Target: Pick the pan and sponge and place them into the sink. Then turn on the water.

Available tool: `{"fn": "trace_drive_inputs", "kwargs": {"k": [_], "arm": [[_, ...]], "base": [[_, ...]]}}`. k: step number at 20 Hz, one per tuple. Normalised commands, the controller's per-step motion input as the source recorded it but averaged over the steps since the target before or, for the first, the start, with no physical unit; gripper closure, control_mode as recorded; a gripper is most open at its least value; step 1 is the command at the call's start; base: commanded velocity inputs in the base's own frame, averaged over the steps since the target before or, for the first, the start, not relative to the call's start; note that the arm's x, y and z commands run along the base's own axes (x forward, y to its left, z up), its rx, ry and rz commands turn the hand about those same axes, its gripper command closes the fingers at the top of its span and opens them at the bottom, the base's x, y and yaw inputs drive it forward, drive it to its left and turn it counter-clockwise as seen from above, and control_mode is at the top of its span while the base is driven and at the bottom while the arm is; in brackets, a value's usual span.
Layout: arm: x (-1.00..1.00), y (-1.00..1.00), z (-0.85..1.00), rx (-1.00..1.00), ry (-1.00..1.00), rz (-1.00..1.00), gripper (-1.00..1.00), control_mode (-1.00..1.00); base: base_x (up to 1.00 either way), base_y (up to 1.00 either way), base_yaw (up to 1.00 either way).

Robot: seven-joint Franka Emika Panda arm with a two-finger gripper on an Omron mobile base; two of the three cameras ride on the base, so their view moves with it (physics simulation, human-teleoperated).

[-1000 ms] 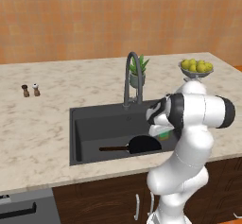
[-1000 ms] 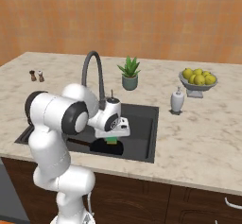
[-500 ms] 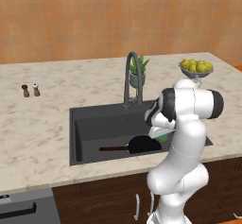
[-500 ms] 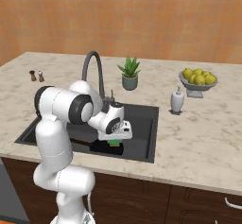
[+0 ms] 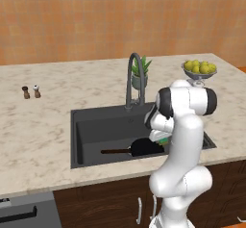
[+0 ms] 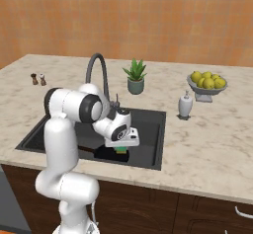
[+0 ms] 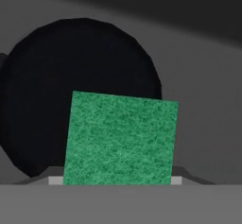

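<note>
The sink point(image 5: 86, 126), set in the table near its front edge, already holds the pan point(image 5: 146, 147), lying flat on the basin floor toward the front right with its handle pointing left. The gripper point(image 6: 122, 146) hangs low over the pan, closed on the sponge point(image 7: 120, 138). Judged light, soft and compressible, the sponge is best pinched across its side edges; dropping it risks nothing.

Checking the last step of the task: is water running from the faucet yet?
No: in the left base view the faucet stands over the sink with no blue stream below its spout.
</note>
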Motion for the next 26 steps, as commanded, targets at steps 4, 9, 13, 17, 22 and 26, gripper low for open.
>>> {"fn": "trace_drive_inputs", "kwargs": {"k": [4, 9, 13, 17, 22, 26], "arm": [[0.33, -0.11, -0.25, 0.00, 0.00, -0.02, 1.00, -1.00], [0.35, -0.23, -0.46, 0.00, 0.00, -0.05, 1.00, -1.00], [0.15, -0.09, -0.39, 0.00, 0.00, -0.02, 1.00, -1.00], [0.05, 0.00, -0.16, 0.00, 0.00, 0.00, 1.00, -1.00], [0.01, 0.01, -0.01, 0.00, 0.00, 0.00, -1.00, -1.00], [0.05, 0.05, 0.01, 0.00, 0.00, 0.00, -1.00, -1.00]], "base": [[0.00, 0.00, 0.00], [0.00, 0.00, 0.00], [0.00, 0.00, 0.00], [0.00, 0.00, 0.00], [0.00, 0.00, 0.00], [0.00, 0.00, 0.00]]}}
